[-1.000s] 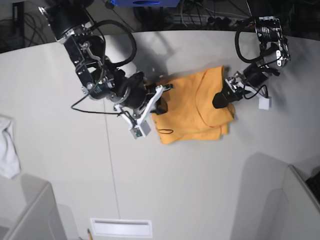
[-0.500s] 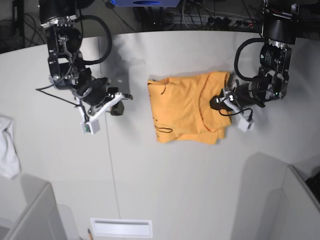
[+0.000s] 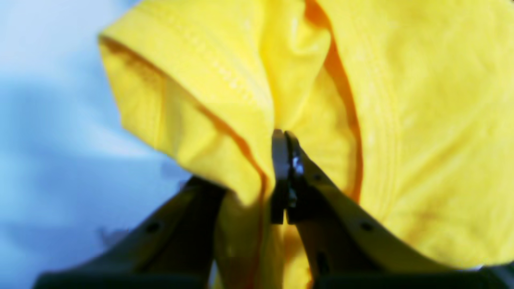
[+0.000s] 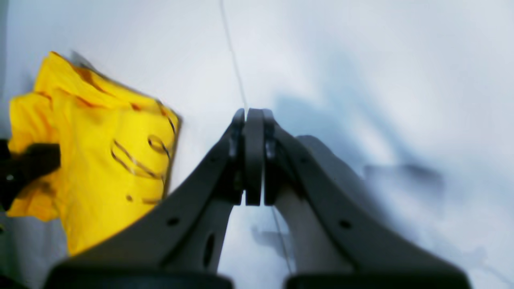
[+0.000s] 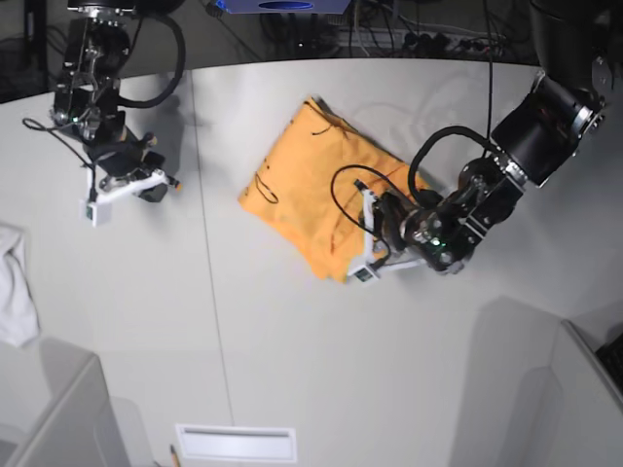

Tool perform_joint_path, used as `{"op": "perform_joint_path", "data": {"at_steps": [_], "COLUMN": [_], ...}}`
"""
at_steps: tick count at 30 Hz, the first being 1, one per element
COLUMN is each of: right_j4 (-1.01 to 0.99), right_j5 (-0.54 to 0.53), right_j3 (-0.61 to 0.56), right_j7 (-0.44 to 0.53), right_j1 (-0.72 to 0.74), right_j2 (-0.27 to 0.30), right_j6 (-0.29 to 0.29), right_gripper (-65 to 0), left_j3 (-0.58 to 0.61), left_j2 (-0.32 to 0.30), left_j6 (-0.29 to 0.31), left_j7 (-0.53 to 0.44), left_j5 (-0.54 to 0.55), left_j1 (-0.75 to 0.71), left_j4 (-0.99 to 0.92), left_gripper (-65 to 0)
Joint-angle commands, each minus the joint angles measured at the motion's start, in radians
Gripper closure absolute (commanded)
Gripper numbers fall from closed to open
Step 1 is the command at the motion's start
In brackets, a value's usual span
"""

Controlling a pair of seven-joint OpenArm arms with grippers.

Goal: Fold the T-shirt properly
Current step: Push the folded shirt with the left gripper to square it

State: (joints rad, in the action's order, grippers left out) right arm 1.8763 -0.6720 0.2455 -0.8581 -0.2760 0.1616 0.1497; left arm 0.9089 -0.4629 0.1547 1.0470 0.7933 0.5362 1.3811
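The left pincer (image 3: 283,176) is pinched narrow on a bunched edge of the shirt (image 3: 401,120); in its wrist view yellow cloth wraps both sides of the closed tips, a stitched hem curving up and away to one side and a broad panel to the other. In the base view this pincer (image 5: 375,238) sits at the near corner of the shirt (image 5: 311,185), which lies folded into a rough slanted rectangle on the table (image 5: 292,370), stretching up and away from the tips with thin black script along its far edge.

The right pincer (image 4: 249,156) is closed flat on nothing, tips together over bare table. From it the shirt (image 4: 100,160) lies well off to one side, not touching. In the base view this pincer (image 5: 146,185) is well apart from the cloth, and a white cloth (image 5: 15,282) lies further out at the table edge.

The step in hand looks like a late fold or a dragging-straight of the packet by the left arm alone. Next, I judge, the held corner must be carried across or laid flat so the layers line up, then let go cleanly; the grip gathers several layers, so a pull could skew the fold
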Motion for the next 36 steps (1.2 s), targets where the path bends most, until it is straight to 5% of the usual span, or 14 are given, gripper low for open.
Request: {"op": "perform_joint_path", "data": {"at_steps": [1, 3, 6, 13, 17, 36], "right_j4": [0.015, 0.015, 0.016, 0.018, 0.018, 0.016], "right_j5": [-0.002, -0.002, -0.002, -0.002, -0.002, -0.002], "right_j3": [0.021, 0.045, 0.09, 0.147, 0.148, 0.137], "right_j7": [0.018, 0.018, 0.018, 0.018, 0.018, 0.018], "right_j1": [0.007, -0.006, -0.016, -0.052, -0.053, -0.036], "right_j2": [0.006, -0.006, -0.033, -0.067, -0.067, -0.067], "right_j6": [-0.003, -0.003, -0.003, -0.003, -0.003, -0.003], "right_gripper": [0.0, 0.0, 0.0, 0.0, 0.0, 0.0], "left_j3": [0.042, 0.126, 0.215, 0.23, 0.215, 0.121], "left_j2": [0.014, 0.045, 0.099, 0.166, 0.211, 0.232], "left_j6": [0.004, 0.015, 0.116, 0.4, 0.54, 0.543], "left_j7": [-0.027, -0.053, -0.063, -0.169, -0.216, -0.258], "left_j5": [0.002, -0.018, -0.101, -0.562, -0.727, -0.739], "left_j1": [0.049, 0.095, 0.138, 0.092, 0.069, 0.094], "left_j4": [0.01, 0.016, 0.013, 0.022, -0.01, -0.009], "left_gripper": [0.0, 0.0, 0.0, 0.0, 0.0, 0.0]}}
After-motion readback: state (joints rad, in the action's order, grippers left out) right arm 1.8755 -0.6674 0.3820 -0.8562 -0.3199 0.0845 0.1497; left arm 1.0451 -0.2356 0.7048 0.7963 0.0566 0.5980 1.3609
